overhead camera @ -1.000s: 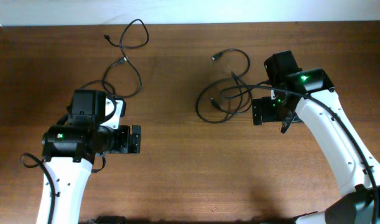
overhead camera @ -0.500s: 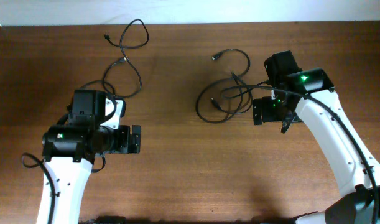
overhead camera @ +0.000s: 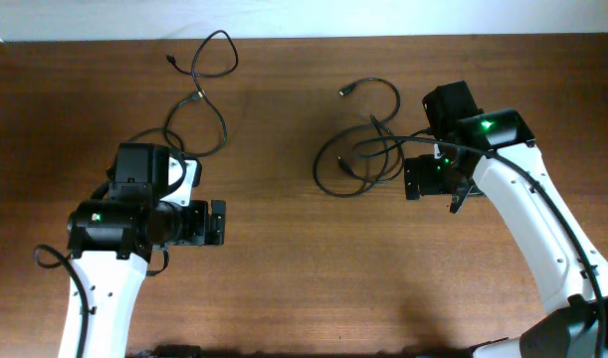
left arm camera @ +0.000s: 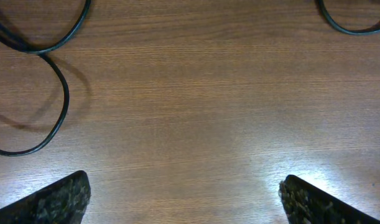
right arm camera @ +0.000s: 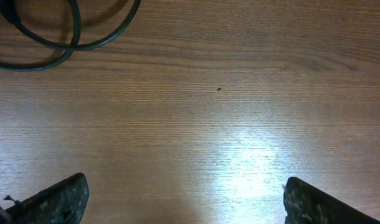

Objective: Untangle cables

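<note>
**Status: cable separation**

1. The desk (overhead camera: 284,288) carries two separate cords. No strand of one crosses the other, and a wide strip of bare wood lies between them.
2. The left cable (overhead camera: 224,127) runs from the far left of the desk toward the left arm. It loops over itself at the far end and again nearer the arm.
3. The right cable (overhead camera: 355,193) lies right of centre in a loose coil of overlapping loops, just beside the right end effector (overhead camera: 407,180).
4. The left end effector (overhead camera: 220,223) is released and grasps nothing. It is well apart from both cords.
5. The right end effector is also released. Its wrist view shows only bare wood between the fingers.
6. The plug ends (overhead camera: 345,91) lie free on the desk.

Assessment: separating the two cords from each other appears complete. Self-crossing loops remain in each cord, and the right coil is the more tangled. Straightening these is probably all that is left, if it is required.
</note>
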Available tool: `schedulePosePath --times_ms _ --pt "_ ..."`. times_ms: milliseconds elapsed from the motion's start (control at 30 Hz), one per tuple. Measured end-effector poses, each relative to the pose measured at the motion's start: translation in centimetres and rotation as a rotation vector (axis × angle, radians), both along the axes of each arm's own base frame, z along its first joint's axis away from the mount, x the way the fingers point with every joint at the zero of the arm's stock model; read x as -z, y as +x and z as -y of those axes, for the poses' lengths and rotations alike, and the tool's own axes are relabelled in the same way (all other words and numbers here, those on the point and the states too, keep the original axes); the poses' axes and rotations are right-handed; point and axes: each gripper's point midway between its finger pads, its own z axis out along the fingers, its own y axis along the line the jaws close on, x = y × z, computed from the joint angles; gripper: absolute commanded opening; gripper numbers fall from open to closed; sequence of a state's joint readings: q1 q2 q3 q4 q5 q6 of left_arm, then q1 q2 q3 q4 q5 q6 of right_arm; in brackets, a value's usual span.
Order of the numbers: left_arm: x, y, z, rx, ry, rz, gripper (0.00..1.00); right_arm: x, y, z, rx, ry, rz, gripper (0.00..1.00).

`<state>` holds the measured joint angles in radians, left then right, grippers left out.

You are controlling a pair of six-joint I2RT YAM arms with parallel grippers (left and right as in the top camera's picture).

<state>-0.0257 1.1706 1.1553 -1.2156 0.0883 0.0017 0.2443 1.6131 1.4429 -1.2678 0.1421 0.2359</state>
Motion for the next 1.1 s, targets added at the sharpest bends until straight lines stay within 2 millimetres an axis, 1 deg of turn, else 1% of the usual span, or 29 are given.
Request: schedulePosePath --times_ms 467,533,867,933,1000,1033,1100 --pt "-0.2 -0.1 0.0 0.000 0.000 0.011 0.99 0.0 0.0 0.0 0.000 0.000 0.000 0.99" --pt "-0.7 -0.3 0.0 0.000 -0.001 0.035 0.99 0.0 0.0 0.0 0.000 0.000 0.000 0.99" --pt "-5.0 -2.4 -0.1 0.000 -0.006 0.241 0.99 0.0 0.0 0.0 0.000 0.000 0.000 0.99" --pt "-5.6 -2.9 -0.1 0.000 -0.007 0.272 0.99 0.0 0.0 0.0 0.000 0.000 0.000 0.99" --pt "-5.5 -3.7 -0.1 0.000 -0.008 0.303 0.99 0.0 0.0 0.0 0.000 0.000 0.000 0.99" --pt "-5.3 -3.7 -0.1 0.001 -0.008 0.333 0.99 0.0 0.0 0.0 0.000 0.000 0.000 0.99" --pt "-4.0 -3.0 0.0 0.003 -0.011 0.414 0.99 0.0 0.0 0.0 0.000 -0.001 -0.001 0.99"
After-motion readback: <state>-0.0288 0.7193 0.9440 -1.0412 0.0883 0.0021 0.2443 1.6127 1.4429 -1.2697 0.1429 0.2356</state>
